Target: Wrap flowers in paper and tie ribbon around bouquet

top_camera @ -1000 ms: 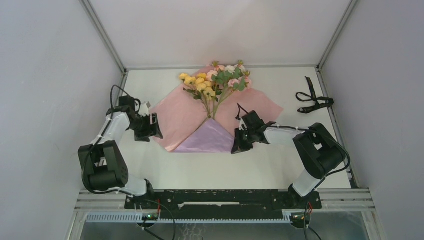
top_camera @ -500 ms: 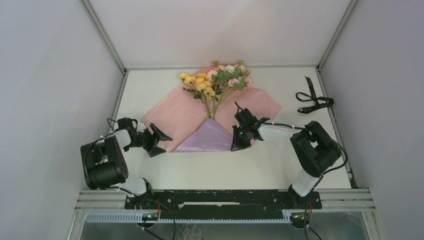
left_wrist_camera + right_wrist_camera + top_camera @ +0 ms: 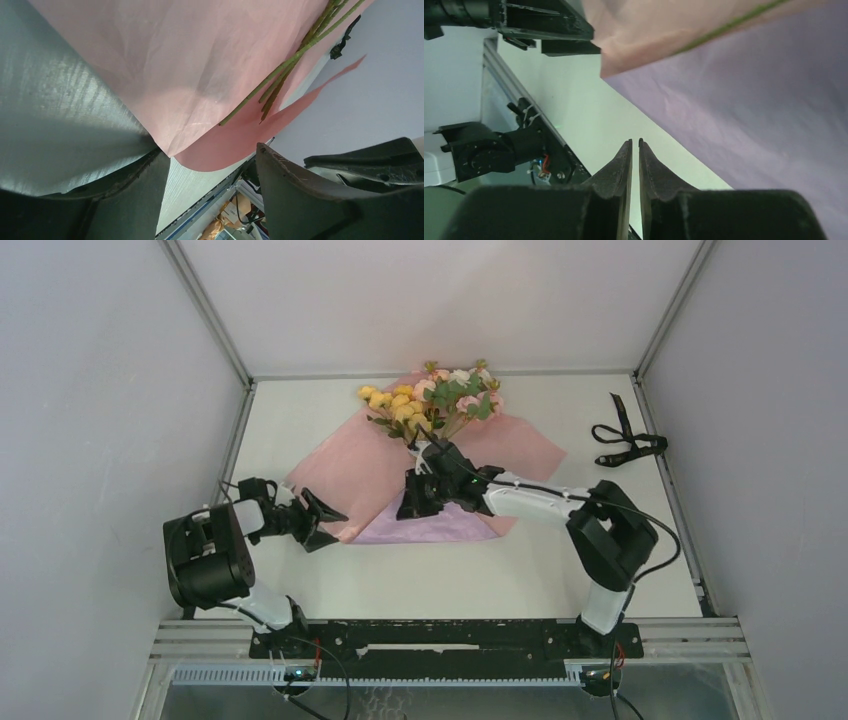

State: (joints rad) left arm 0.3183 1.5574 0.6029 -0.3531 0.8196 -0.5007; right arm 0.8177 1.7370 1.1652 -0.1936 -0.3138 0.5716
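There is one large thin sheet of paper (image 3: 345, 465), pink on one face and lilac on the other. On it lies one bunch of flowers (image 3: 432, 400) with yellow, pink and white blooms, which are too small to count singly. Its thin green stems (image 3: 292, 57) lie too close together to count. One long, narrow black ribbon (image 3: 628, 443) is looped at the far right. One white table (image 3: 520, 570) carries everything. Two black-and-white robot arms stand at the near edge, each with one two-finger gripper: the left gripper (image 3: 325, 520) and the right gripper (image 3: 412, 502).
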